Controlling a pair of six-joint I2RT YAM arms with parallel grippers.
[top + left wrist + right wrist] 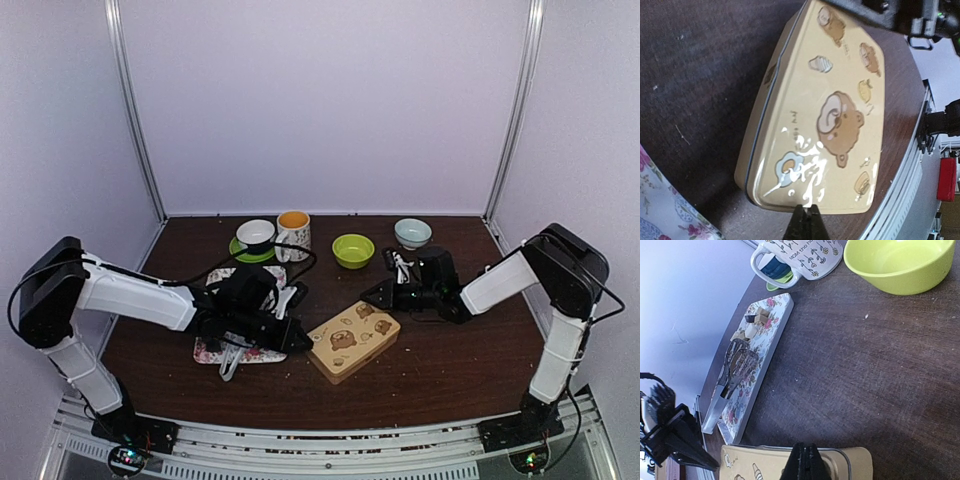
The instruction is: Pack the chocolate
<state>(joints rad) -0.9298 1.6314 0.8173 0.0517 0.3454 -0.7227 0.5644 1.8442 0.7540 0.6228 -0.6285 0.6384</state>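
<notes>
The dark wooden table (450,350) carries everything. The left arm (130,295) rises from its base at 7 o'clock, folds at a high elbow near the left wall, and runs its white forearm low across the table toward 3 o'clock. The left gripper (806,220) is at the 9 o'clock edge of the tin, its fingers pressed together with nothing between them.

The right arm (500,285) mirrors that pose. It goes up from 5 o'clock to an elbow by the right wall, and the forearm then slopes down toward 9 o'clock. The right gripper (805,460) has its fingers closed tip to tip, empty, at the tin's 1 o'clock corner. I cannot tell whether either tip touches the tin.

The tan tin (352,340), with its bear-printed lid on, lies flat and turned at an angle, just toward 6 o'clock from the table's middle.

The flowered tray (772,335) lies at 9 o'clock from the tin and is partly covered by the left wrist in the overhead view.

A lime green bowl (353,250) and a flower-patterned mug (293,235) stand toward 12 o'clock.

Silver tongs (732,375) lie along the tray, with their handles hanging over its 6 o'clock end.

The chocolate (761,316), a few small tan and dark lumps, sits on the tray's 12 o'clock end, just past the tongs' tips and well apart from both grippers.
</notes>
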